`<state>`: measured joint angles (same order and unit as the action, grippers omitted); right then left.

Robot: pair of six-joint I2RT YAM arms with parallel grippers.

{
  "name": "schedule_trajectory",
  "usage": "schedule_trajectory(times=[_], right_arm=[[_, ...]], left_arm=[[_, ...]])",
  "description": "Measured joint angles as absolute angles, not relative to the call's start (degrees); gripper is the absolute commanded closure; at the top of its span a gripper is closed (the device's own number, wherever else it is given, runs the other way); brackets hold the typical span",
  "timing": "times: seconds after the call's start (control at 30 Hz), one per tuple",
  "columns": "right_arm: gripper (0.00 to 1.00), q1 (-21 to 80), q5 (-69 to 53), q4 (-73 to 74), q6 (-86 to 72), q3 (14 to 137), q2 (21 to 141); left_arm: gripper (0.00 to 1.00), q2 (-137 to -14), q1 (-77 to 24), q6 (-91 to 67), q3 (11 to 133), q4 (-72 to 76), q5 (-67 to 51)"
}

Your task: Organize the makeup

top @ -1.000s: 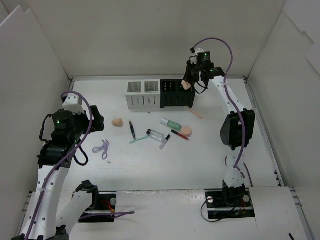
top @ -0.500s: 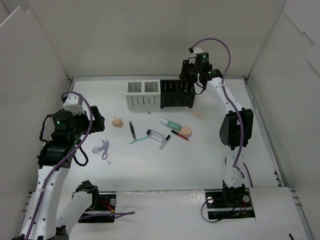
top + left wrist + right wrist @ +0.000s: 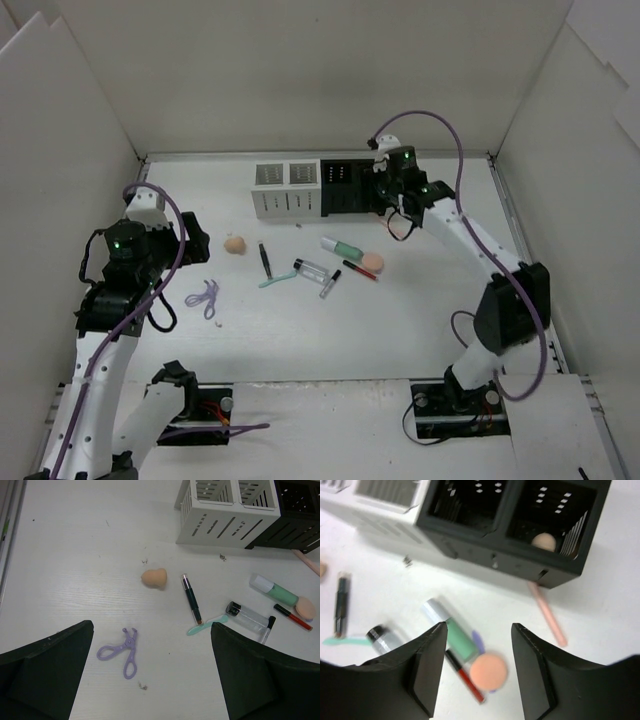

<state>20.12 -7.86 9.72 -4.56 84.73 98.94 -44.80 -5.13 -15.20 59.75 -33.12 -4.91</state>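
Note:
My right gripper [image 3: 386, 196] [image 3: 478, 642] hangs open and empty just in front of the black slotted box [image 3: 350, 187] [image 3: 510, 525]. One peach sponge [image 3: 543, 541] lies in that box's right compartment. Below the gripper on the table lie a second peach sponge [image 3: 371, 263] [image 3: 488, 671], a mint-green tube [image 3: 343, 247] [image 3: 460, 632], a red stick [image 3: 465, 677] and a pink stick [image 3: 547, 612]. Further left are a clear vial [image 3: 310, 268] [image 3: 246, 614], a black stick [image 3: 191, 599], a mint stick [image 3: 205, 625] and a third sponge [image 3: 234, 243] [image 3: 154, 578]. My left gripper [image 3: 185, 235] [image 3: 151, 625] is open, well above the table.
A white slotted box [image 3: 287, 190] [image 3: 230, 512] stands joined to the left side of the black one. A purple scissor-like tool [image 3: 204, 296] [image 3: 121, 650] lies under the left gripper. White walls enclose the table on three sides.
My right gripper has opened and let the peach sponge drop into the black box, then come down and toward the near side of the box. The left arm has not moved.

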Motion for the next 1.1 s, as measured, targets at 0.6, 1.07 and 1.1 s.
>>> schedule_trajectory(times=[0.6,1.07,1.1], right_arm=[[0.44,26.83,-0.1,7.77,-5.91,58.81,92.07],[0.46,27.86,1.54,5.76,-6.37,60.29,99.39],[0.46,27.86,1.58,5.76,-6.55,60.4,99.63]], left_arm=[[0.01,-45.43,-5.13,-15.2,59.75,-33.17,-4.49],[0.01,-46.39,-5.13,-15.2,59.75,-33.17,-4.54],[0.01,-46.39,-5.13,-15.2,59.75,-33.15,-4.54]])
